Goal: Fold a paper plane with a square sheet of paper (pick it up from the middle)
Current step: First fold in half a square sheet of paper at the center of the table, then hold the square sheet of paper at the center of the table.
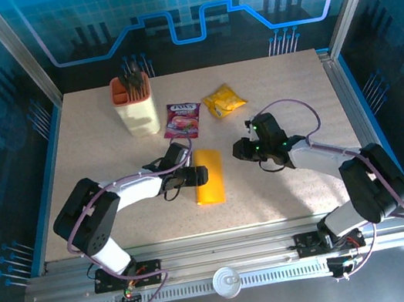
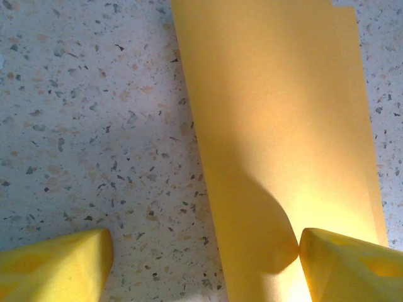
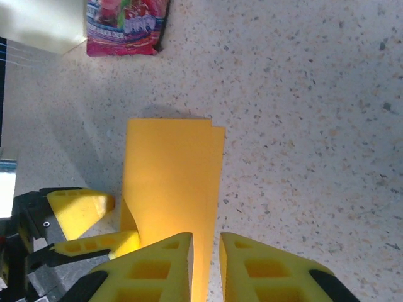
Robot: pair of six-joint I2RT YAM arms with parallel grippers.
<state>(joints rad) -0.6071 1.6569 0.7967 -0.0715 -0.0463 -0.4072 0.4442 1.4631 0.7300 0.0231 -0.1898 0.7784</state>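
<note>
Near-centre of the desk [image 1: 298, 204], the square sheet of paper [image 1: 209, 175] is lying already creased into a narrow strip, its long axis running near-to-far w/ a slight tilt. The left gripper [image 1: 197, 175] is reaching in from the left & meeting the strip's left long edge about mid-length. In the left wrist view its fingers [image 2: 352, 264] are standing spread wide, one over the paper [image 2: 277, 126] & the other out on bare desk, so they're straddling that edge w/o pinching it. Can't tell if the inner finger is riding on top of the layer or slipping under it. The right gripper [image 1: 240, 152] is hanging just right of the strip, a bit further off than the left. Its fingers [image 3: 271, 270] are drawn nearly together w/ only a thin slot between them, holding nothing I can make out. The paper [image 3: 173, 170] is showing beyond them, w/ the left gripper [image 3: 101, 226] at its left side. So the left arm is looking better placed for the next lift or fold, approx. at the middle. The paper is reading plain orange-yellow, flat & matte, w/ the two layers sitting a touch offset at the far end. Further back, the purple packet [image 1: 185, 119] & yellow snack packet [image 1: 223, 101] are lying apart from it, w/ the beige holder [image 1: 135, 104] standing far-left.
</note>
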